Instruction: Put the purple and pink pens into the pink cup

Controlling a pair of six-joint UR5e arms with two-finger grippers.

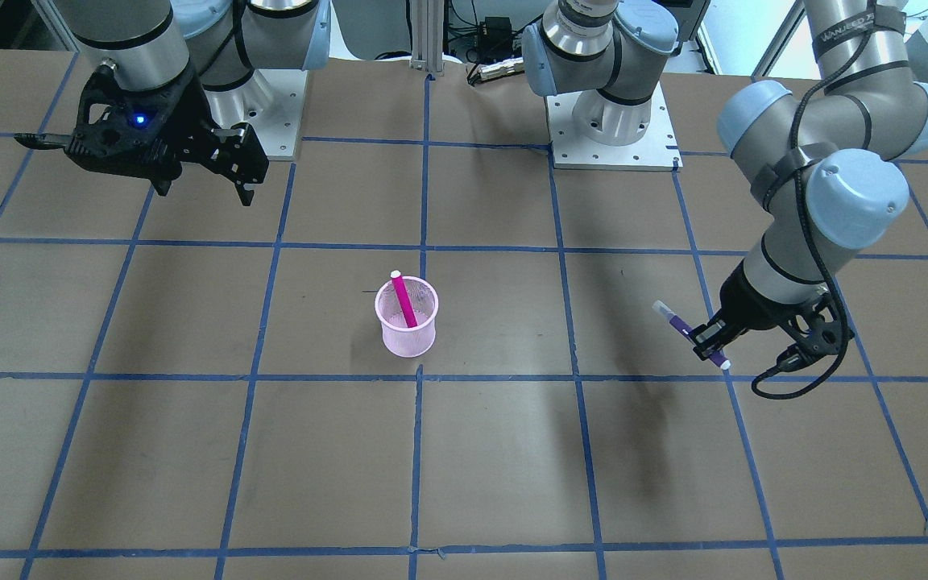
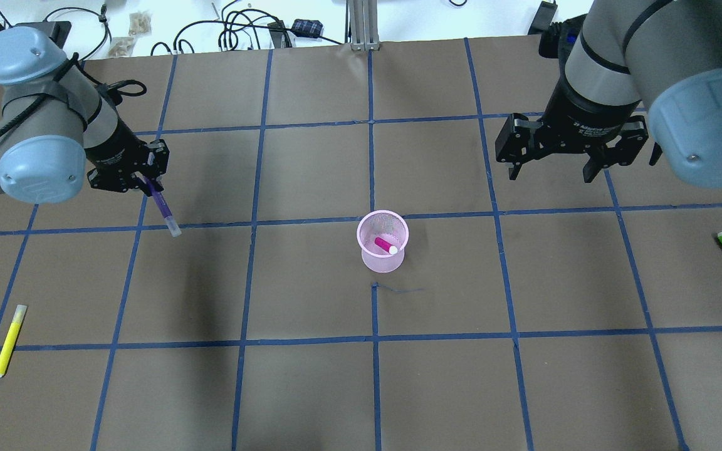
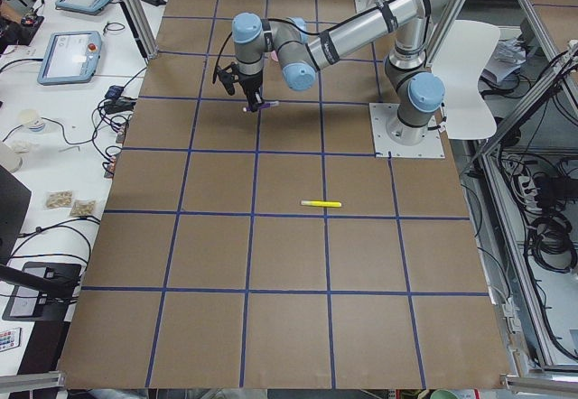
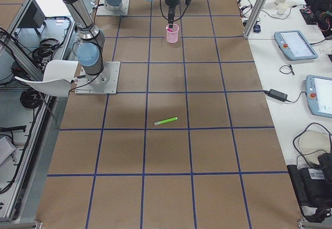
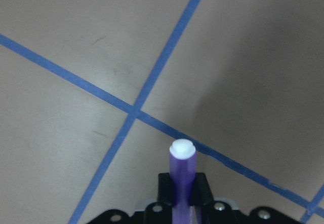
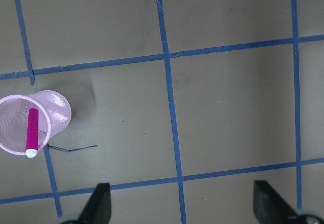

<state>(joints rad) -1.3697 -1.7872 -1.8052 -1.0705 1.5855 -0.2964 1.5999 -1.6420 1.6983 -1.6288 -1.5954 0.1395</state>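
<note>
pink white-tipped pen (image 2: pixel 385 245) leaning in pink mesh cup (image 2: pixel 383 264): done | purple white-capped pen (image 2: pixel 160 203) clamped in left gripper (image 2: pixel 138 176), cup well apart from it: pending | right gripper (image 2: pixel 550 174) spread, empty

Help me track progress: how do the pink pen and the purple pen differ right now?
Place: the pink pen leans inside the pink cup; the purple pen is outside it, well to one side. Support: the pink pen rests free on the cup's wall, while the purple pen is clamped in the left gripper above the table. Both have a white end.
</note>
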